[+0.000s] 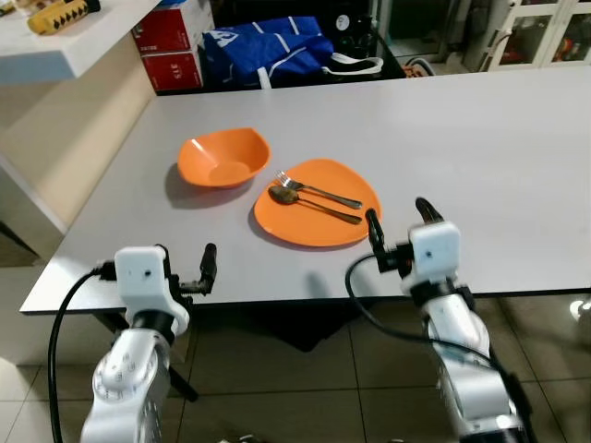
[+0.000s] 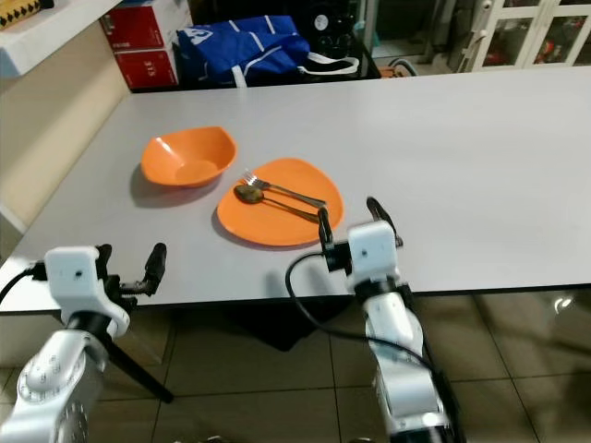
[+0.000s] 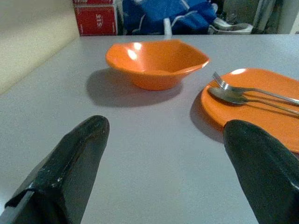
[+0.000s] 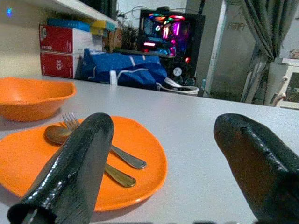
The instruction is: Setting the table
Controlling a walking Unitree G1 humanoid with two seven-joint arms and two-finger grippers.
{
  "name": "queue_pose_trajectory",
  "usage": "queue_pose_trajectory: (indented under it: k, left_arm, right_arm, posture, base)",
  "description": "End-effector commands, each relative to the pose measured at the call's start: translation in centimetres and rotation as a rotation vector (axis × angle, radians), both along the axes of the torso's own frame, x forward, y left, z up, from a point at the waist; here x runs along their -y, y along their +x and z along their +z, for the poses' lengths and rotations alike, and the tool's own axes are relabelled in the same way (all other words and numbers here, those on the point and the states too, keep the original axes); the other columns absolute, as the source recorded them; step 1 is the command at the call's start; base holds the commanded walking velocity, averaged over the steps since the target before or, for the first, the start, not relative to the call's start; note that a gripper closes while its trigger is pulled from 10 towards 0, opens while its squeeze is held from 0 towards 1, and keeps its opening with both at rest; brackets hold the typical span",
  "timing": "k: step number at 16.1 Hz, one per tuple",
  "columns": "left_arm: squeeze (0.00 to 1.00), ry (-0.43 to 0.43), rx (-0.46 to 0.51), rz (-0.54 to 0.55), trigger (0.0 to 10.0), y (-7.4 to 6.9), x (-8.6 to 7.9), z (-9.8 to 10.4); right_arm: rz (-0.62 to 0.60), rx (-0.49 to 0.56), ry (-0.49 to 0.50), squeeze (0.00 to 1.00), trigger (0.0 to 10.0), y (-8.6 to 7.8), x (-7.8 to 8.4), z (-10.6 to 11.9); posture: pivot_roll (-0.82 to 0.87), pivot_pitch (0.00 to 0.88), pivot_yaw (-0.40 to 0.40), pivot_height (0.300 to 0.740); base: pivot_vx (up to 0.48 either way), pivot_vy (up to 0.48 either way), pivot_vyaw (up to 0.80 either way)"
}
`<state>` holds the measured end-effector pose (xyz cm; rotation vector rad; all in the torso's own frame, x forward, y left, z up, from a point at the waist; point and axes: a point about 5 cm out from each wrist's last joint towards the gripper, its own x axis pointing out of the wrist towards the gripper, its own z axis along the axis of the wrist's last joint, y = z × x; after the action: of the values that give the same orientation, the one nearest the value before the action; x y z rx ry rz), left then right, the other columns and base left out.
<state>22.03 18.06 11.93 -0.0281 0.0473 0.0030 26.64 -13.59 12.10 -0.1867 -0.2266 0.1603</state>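
Bench (image 1: 480, 157): wide bare grey surface to my right and far side, free passage.
Orange bowl (image 1: 223, 158): obstacle, left of centre.
Orange plate (image 1: 314, 221): just beside the bowl, near the front edge; fork (image 1: 314, 189) and spoon (image 1: 309, 203) lie on it.
My right tool (image 1: 399, 220): fingers spread, raised near the plate's right rim.
My left tool (image 1: 185, 266): fingers apart at the front edge; bare bench between it and the bowl.

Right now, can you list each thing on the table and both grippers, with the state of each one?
Orange bowl: upright, empty.
Orange plate: flat on the grey table, holding cutlery.
Metal fork: lying on plate.
Metal spoon: lying on plate beside fork.
Left gripper: open, holding nothing.
Right gripper: open, holding nothing.
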Motion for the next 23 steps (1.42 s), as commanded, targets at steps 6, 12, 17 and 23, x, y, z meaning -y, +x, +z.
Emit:
queue_pose_trajectory:
  k: [6, 12, 17, 23]
  left_arm:
    - [0.00, 0.226, 0.067, 0.052, 10.0, 0.0, -2.3, -1.2]
    - [0.00, 0.070, 0.024, 0.010, 10.0, 0.9, -0.7, -0.7]
    - [0.00, 0.059, 0.066, 0.041, 10.0, 1.6, -0.6, 0.5]
    - [0.00, 0.024, 0.040, 0.049, 10.0, 1.9, -0.4, 0.4]
  right_arm:
    - [-0.036, -0.098, 0.151, 0.00, 10.0, -0.5, 1.3, -2.9]
    - [-0.003, -0.157, 0.152, 0.00, 10.0, -1.1, 1.0, -4.6]
    - [0.024, -0.182, 0.162, 0.00, 10.0, -0.1, 1.0, -4.6]
    - [0.037, -0.182, 0.150, 0.00, 10.0, 0.0, 1.2, -4.4]
  posture:
    - [-0.15, 0.000, 0.129, 0.740]
    - [-0.15, 0.000, 0.134, 0.740]
    - [-0.13, 0.000, 0.117, 0.740]
    - [-0.13, 0.000, 0.110, 0.740]
  base:
    - [0.000, 0.000, 0.00]
    - [0.000, 0.000, 0.00]
    - [0.000, 0.251, 0.00]
    - [0.000, 0.464, 0.00]
